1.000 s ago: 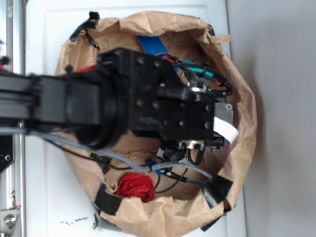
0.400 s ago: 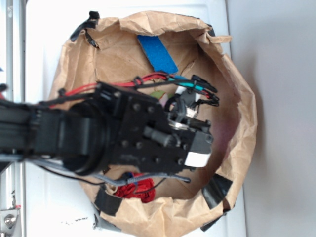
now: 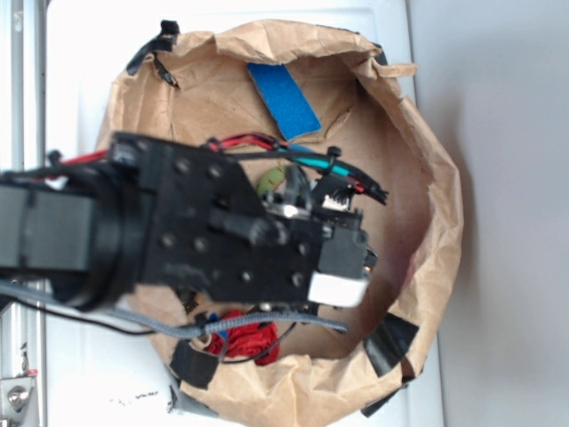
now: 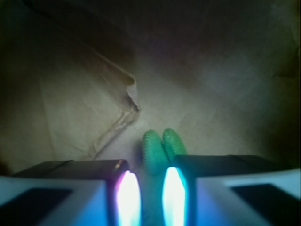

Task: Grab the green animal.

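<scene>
The green animal (image 4: pixel 160 147) shows in the wrist view as two ribbed green feet sticking out past my fingertips, its blurred body filling the narrow gap between them. My gripper (image 4: pixel 150 172) is shut on it, pads glowing on both sides. From the exterior view only a small green patch of the animal (image 3: pixel 273 181) peeks out at the upper edge of the black wrist. The gripper (image 3: pixel 292 194) itself is mostly hidden under the arm, inside the paper bag.
A crumpled brown paper bag (image 3: pixel 440 205) with rolled-down walls surrounds everything. A red ruffled cloth lump (image 3: pixel 251 340) lies under the arm's cables at the near wall. A blue strip (image 3: pixel 283 96) lies at the far wall. Black tape (image 3: pixel 391 342) patches the rim.
The arm has swung left and toward the bag's near side. The green patch has shifted slightly with the wrist.
</scene>
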### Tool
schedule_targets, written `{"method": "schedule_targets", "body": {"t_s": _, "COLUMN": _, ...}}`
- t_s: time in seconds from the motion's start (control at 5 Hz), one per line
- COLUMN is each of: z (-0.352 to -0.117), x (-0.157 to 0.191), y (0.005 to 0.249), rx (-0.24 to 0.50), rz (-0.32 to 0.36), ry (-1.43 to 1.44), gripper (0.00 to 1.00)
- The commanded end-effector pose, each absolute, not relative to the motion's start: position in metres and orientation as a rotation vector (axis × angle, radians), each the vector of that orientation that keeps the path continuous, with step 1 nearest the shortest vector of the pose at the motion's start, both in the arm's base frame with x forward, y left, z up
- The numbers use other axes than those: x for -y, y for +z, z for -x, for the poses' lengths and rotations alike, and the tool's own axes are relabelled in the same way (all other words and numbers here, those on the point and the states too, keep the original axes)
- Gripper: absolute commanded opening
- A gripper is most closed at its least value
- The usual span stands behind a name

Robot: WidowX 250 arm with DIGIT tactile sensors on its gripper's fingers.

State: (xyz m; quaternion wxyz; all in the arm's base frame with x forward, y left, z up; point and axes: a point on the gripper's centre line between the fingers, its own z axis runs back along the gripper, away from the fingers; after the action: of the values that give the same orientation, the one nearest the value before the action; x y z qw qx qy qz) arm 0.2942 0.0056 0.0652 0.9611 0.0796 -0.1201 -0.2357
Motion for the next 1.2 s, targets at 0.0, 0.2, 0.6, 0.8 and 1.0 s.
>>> {"method": "schedule_targets", "body": {"t_s": 0.0, "z": -0.293, "x": -0.017, "y": 0.121, "rx": 0.397, "rz": -0.081, "ry": -0.487, "gripper": 0.0}}
{"method": "schedule_targets", "body": {"t_s": 0.2, "z": -0.285, "x": -0.017, "y": 0.133, "rx": 0.368, "rz": -0.047, "ry": -0.51, "gripper": 0.0}}
{"method": "schedule_targets", "body": {"t_s": 0.6, "z": -0.283, "x": -0.027, "y": 0.138, "rx": 0.299, "rz": -0.028, "ry": -0.499, "gripper": 1.0}}
{"method": "schedule_targets", "body": {"t_s": 0.8, "z": -0.283, "x": -0.027, "y": 0.138, "rx": 0.299, "rz": -0.028, "ry": -0.499, "gripper": 1.0}}
{"method": "schedule_targets", "body": {"t_s": 1.0, "z": -0.283, "x": -0.027, "y": 0.138, "rx": 0.299, "rz": -0.028, "ry": -0.499, "gripper": 1.0}}
